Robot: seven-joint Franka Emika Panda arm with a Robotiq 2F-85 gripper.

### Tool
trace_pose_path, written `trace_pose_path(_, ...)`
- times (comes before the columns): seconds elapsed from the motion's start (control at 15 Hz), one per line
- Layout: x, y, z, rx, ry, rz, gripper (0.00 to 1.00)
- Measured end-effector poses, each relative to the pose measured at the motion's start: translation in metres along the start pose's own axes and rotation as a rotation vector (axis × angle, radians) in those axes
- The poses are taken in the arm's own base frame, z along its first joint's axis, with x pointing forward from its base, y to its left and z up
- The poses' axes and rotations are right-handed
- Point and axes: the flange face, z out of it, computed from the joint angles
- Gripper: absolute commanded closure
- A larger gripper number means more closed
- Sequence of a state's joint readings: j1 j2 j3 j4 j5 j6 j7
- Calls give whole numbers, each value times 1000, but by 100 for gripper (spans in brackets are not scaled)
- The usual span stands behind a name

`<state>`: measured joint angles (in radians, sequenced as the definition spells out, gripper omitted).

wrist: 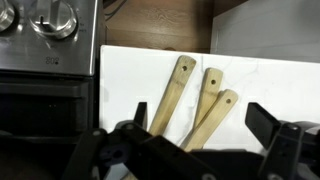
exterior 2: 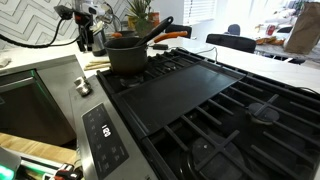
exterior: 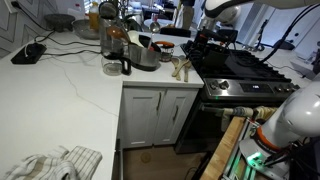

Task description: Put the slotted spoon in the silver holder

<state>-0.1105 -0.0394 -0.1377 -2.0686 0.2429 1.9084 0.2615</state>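
Note:
Three pale wooden utensils [wrist: 200,105] lie side by side on the white counter [wrist: 260,80], handles pointing toward the counter's front edge. Their heads are hidden under my gripper, so I cannot tell which one is the slotted spoon. They also show in an exterior view [exterior: 180,68], next to the stove. My gripper [wrist: 200,130] is open and empty, hovering just above them with one finger on each side. It shows in both exterior views [exterior: 193,48] [exterior 2: 88,28]. The silver holder [exterior: 147,55] stands on the counter just beyond the utensils.
A glass jug with a black handle [exterior: 115,60] stands beside the holder. The stove [exterior: 245,75] borders the utensils, with its knobs in the wrist view [wrist: 55,18]. A dark pot with a long handle [exterior 2: 125,58] sits on the stove. A cloth [exterior: 50,163] lies on the near counter.

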Motion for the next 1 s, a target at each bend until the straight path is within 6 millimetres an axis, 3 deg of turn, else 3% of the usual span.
trace_pose_path(0.4, 45, 30, 31, 92, -16, 267, 0)
trace_pose_path(1.0, 60, 36, 27, 106, 2, 320, 0)
